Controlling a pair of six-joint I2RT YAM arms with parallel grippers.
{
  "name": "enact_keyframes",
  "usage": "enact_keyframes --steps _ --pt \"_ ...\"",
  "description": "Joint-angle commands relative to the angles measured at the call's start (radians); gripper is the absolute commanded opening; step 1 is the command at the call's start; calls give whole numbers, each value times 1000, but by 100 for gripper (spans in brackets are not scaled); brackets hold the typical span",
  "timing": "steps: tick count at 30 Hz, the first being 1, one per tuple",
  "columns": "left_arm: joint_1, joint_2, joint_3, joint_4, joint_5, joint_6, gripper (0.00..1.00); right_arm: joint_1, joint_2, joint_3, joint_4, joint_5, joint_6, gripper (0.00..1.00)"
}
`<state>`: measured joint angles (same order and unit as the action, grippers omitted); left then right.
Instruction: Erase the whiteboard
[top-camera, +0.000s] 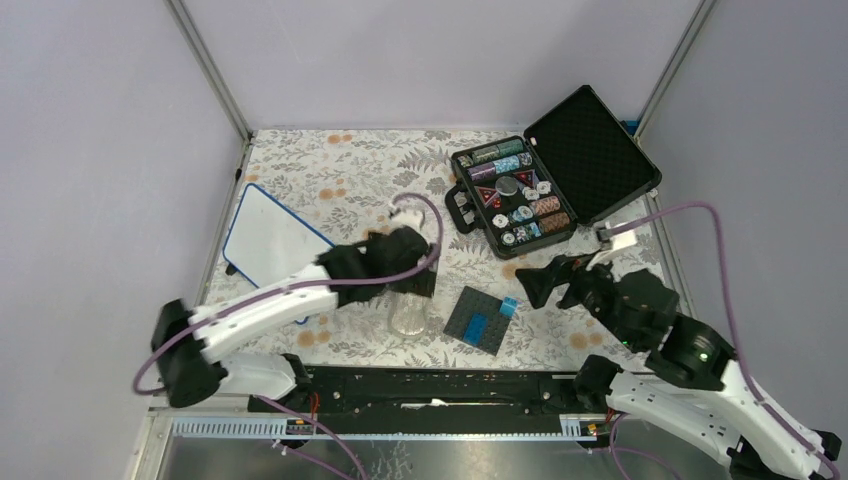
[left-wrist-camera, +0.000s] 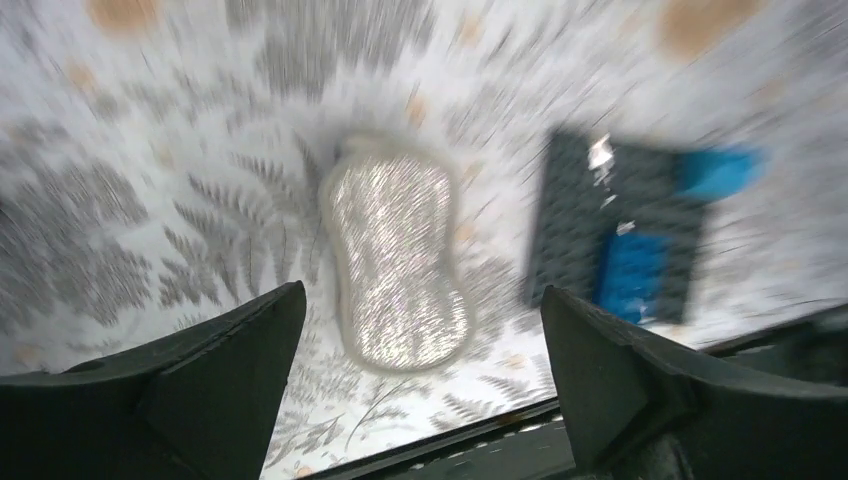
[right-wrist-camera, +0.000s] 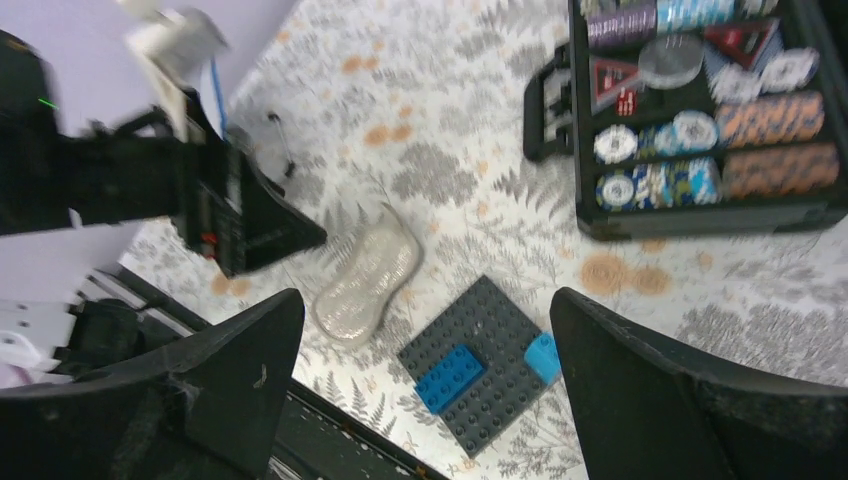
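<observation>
Note left gripper (left-wrist-camera: 422, 300) spread wide above silvery sponge (left-wrist-camera: 397, 262): judge soft, light; pinch across narrow waist. Judge whiteboard (top-camera: 270, 238) thin, stiff, prone to sliding. Note right gripper (right-wrist-camera: 428, 300) likewise apart, empty.

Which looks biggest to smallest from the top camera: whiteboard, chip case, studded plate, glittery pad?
1. Chip case, lid open.
2. Whiteboard, one corner hidden by the left arm.
3. Studded plate.
4. Glittery pad, partly hidden too, but clearly the smallest.
</observation>
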<state>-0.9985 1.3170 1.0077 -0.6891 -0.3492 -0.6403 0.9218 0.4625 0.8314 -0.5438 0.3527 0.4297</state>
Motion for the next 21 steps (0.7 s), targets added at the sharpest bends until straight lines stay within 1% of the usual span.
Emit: enact_keyframes --steps 1,5,10,12,15,21 --pt "1 -221 272 -56 -144 104 99 0 6 231 -103 71 -87 100" --pt "1 -362 410 -8 -162 184 99 0 27 416 -172 104 -140 100" --pt "1 -497 478 72 -138 238 99 0 33 597 -198 132 -190 100" --pt "1 -540 491 85 -132 250 99 0 31 646 -198 137 -208 100" --pt "1 -596 502 86 -145 265 99 0 21 690 -184 144 -227 100" --pt "1 -680 486 85 -169 262 99 1 -9 681 -127 139 -239 99"
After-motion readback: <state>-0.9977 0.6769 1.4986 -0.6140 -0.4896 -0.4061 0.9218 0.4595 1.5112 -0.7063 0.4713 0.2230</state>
